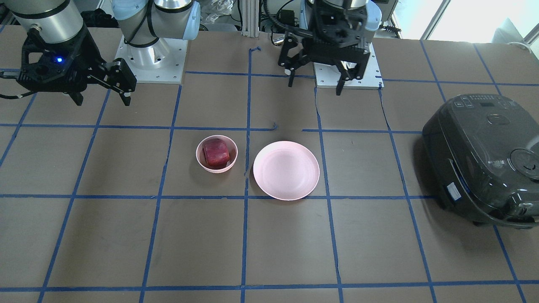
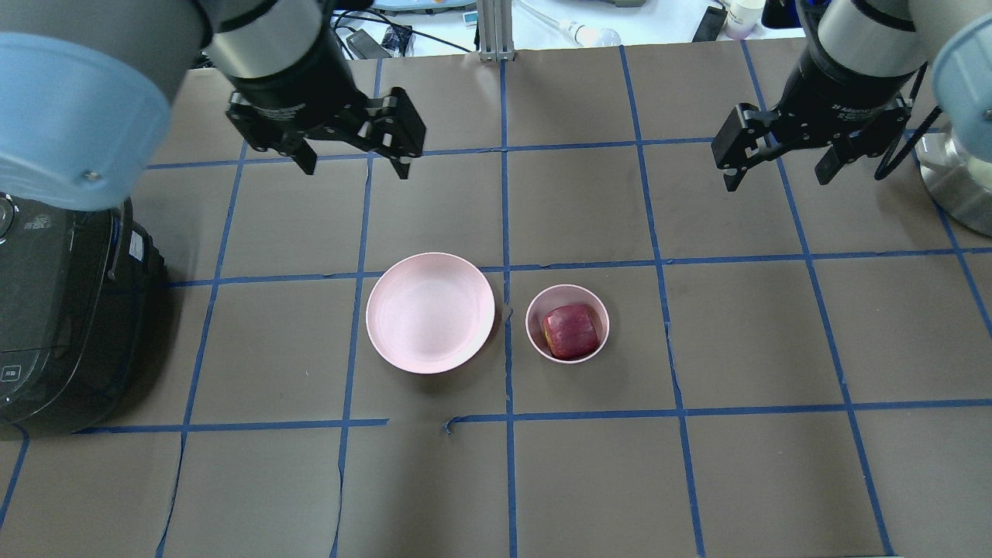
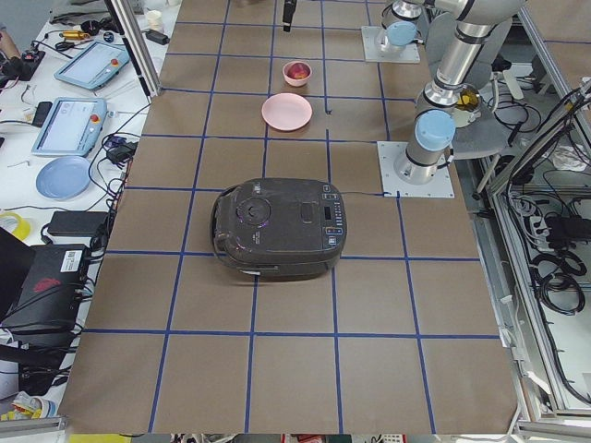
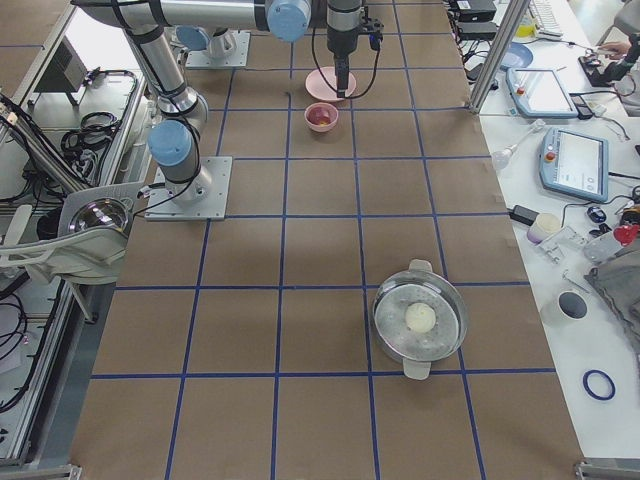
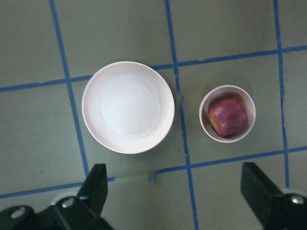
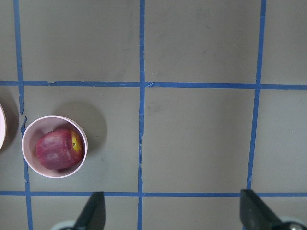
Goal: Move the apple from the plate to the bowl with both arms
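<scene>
The dark red apple (image 2: 572,330) lies inside the small pink bowl (image 2: 535,308). The wider pink plate (image 2: 430,312) stands just beside the bowl and holds nothing. My left gripper (image 2: 356,169) is open and empty, raised above the table behind the plate. My right gripper (image 2: 776,181) is open and empty, raised off to the side of the bowl. The left wrist view shows the plate (image 5: 127,107), the bowl (image 5: 206,125) and the apple (image 5: 228,116) below its spread fingers (image 5: 96,187). The right wrist view shows the apple (image 6: 56,148) in the bowl (image 6: 29,163).
A black rice cooker (image 2: 54,325) sits at the table's left end, beyond the plate. A steel pot (image 2: 957,186) stands at the right end. Blue tape lines cross the brown table (image 2: 589,480). The arm bases (image 1: 147,63) stand at the robot's edge.
</scene>
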Robot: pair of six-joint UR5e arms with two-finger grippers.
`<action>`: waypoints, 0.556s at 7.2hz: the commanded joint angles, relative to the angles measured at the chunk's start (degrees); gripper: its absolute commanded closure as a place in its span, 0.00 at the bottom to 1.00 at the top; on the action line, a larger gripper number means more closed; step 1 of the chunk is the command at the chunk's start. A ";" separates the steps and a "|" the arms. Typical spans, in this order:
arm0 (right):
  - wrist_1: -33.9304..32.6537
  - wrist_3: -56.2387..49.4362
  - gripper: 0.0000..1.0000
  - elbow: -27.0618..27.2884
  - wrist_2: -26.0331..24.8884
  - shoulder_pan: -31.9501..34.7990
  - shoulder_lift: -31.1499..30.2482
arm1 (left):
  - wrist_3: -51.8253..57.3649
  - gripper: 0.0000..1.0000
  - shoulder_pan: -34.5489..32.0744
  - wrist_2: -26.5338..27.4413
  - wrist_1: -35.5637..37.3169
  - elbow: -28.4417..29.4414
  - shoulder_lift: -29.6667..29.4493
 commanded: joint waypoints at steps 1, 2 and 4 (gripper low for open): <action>0.20 0.00 0.00 -0.02 -0.31 0.31 -0.08 | 9.45 0.00 7.53 1.27 -0.47 -0.26 0.87; 0.29 0.00 0.00 -0.02 -0.40 0.31 -0.43 | 10.10 0.00 8.25 1.28 -0.55 -0.35 0.87; 0.29 0.00 0.00 -0.02 -0.49 0.22 -0.35 | 10.20 0.00 8.17 1.28 -0.47 -0.35 0.87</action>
